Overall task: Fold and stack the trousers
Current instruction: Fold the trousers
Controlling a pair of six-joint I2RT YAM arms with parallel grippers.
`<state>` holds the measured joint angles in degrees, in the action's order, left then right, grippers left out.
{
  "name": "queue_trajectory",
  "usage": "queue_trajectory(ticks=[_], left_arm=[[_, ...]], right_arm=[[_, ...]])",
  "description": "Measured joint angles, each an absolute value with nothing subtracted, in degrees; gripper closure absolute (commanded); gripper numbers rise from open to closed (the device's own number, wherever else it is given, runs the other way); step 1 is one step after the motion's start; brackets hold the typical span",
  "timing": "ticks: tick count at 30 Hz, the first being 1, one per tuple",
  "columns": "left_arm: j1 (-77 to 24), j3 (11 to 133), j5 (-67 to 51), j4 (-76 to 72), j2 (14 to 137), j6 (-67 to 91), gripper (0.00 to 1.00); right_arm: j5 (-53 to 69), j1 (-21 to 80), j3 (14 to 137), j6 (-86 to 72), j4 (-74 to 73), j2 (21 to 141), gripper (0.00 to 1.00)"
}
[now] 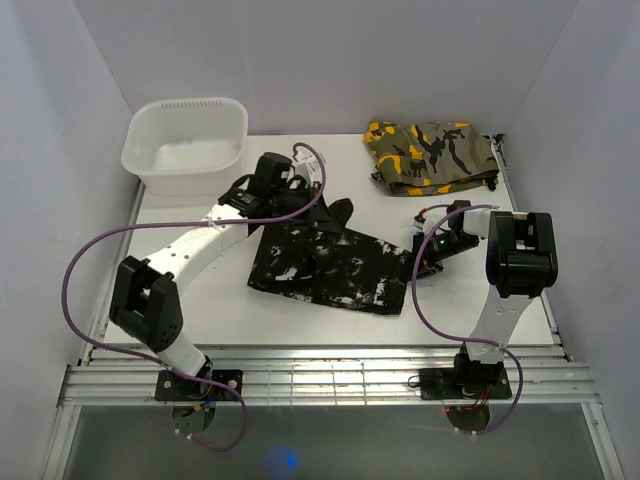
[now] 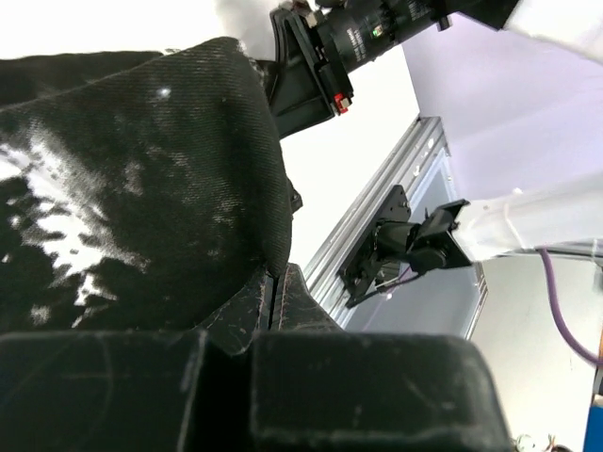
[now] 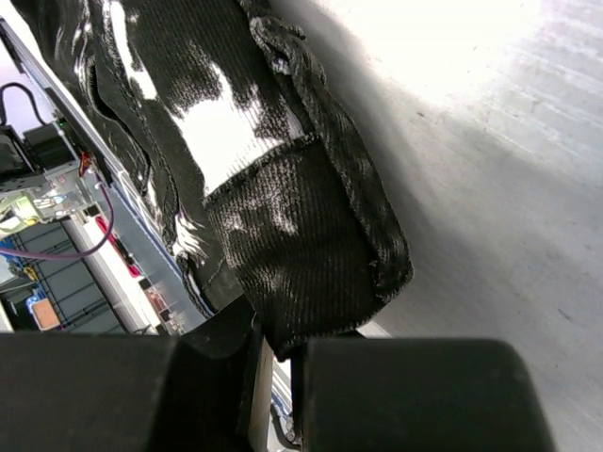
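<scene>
The black trousers with white splotches (image 1: 330,265) lie partly folded on the white table, mid-centre. My left gripper (image 1: 318,208) is shut on the trousers' far edge; in the left wrist view the fabric (image 2: 141,188) runs into the closed jaws. My right gripper (image 1: 420,258) is shut on the trousers' right end; in the right wrist view the dark cloth (image 3: 301,235) is pinched between the fingers. The cloth stretches between the two grippers.
An olive camouflage garment with orange and black patches (image 1: 432,155) lies folded at the back right. A white tub (image 1: 186,143) stands at the back left. The table's metal rail (image 1: 320,375) runs along the front edge.
</scene>
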<state>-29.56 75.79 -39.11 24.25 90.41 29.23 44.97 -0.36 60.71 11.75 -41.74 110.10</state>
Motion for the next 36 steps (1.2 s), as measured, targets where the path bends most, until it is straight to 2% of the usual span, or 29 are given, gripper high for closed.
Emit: queue_trajectory(ticks=[9, 21, 36], left_arm=[[-37.6, 78.7, -28.1, 22.1, 101.0, 35.1, 1.00], [-47.3, 86.3, -17.6, 22.8, 107.6, 38.4, 1.00], [-52.2, 93.6, -12.5, 24.7, 116.6, 41.0, 1.00]], right_arm=[[46.2, -0.3, 60.2, 10.6, -40.4, 110.1, 0.92], [46.7, -0.3, 60.1, 9.8, -39.8, 110.3, 0.92], [46.9, 1.3, 60.1, 9.2, -38.8, 110.3, 0.92]])
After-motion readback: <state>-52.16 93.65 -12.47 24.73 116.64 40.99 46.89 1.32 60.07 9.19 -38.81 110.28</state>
